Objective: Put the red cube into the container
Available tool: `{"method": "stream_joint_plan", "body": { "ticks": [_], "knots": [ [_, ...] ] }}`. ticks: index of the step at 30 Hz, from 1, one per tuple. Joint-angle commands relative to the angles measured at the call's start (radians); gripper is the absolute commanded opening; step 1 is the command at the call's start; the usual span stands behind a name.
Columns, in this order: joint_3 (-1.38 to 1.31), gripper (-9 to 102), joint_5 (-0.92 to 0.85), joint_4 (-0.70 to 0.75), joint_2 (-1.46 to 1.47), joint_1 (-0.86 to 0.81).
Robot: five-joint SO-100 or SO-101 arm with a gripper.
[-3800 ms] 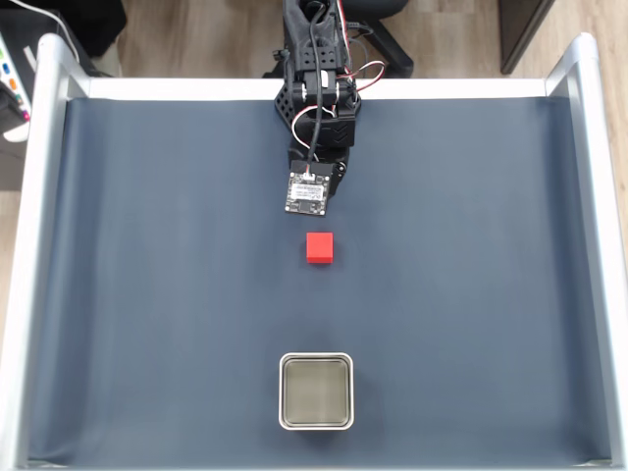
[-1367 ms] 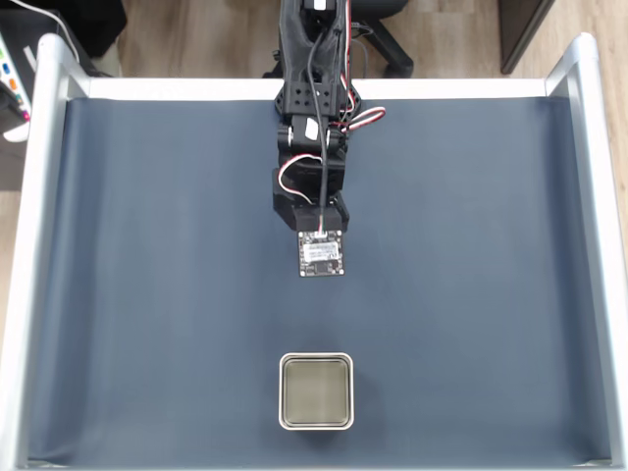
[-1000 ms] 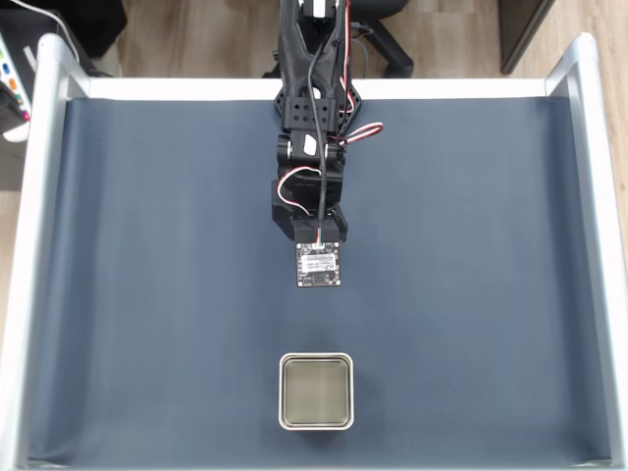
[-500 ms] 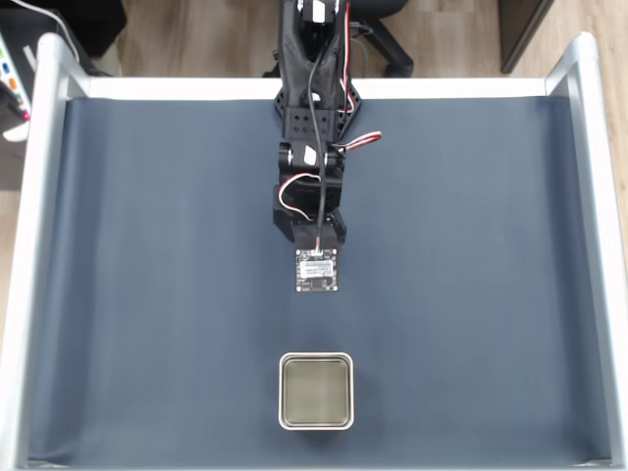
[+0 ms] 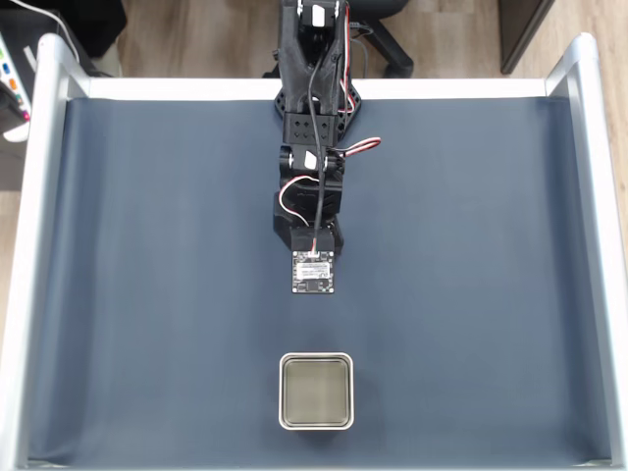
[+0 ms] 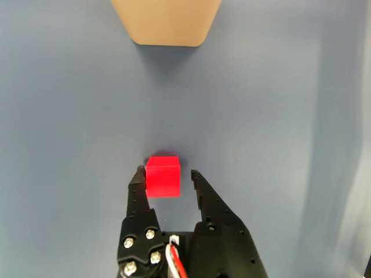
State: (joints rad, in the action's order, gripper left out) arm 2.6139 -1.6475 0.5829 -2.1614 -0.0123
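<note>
1. Fingers [image 6: 167, 172] are spread wide around the cube [image 6: 163, 176], which sits on the blue surface [image 6: 278, 116] and touches the left one.
2. Tin [image 5: 316, 392] waits well apart, near the bottom edge in the fixed view.
3. Risk: the cube may twist or slip out, because only the tips reach it.

Black plastic arm [image 5: 312, 147] with silver screws [image 6: 138, 253], red-white cables, square circuit board [image 5: 313, 274].
</note>
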Motion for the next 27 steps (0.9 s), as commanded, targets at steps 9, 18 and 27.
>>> {"method": "stream_joint_plan", "body": {
  "ticks": [9,18,27],
  "knots": [
    [-0.005,5,0.011,-0.005,0.012,0.006],
    [-0.034,0,0.005,0.061,-0.018,0.002],
    [-0.357,0,0.0,0.336,-0.031,0.012]
  ]
}}
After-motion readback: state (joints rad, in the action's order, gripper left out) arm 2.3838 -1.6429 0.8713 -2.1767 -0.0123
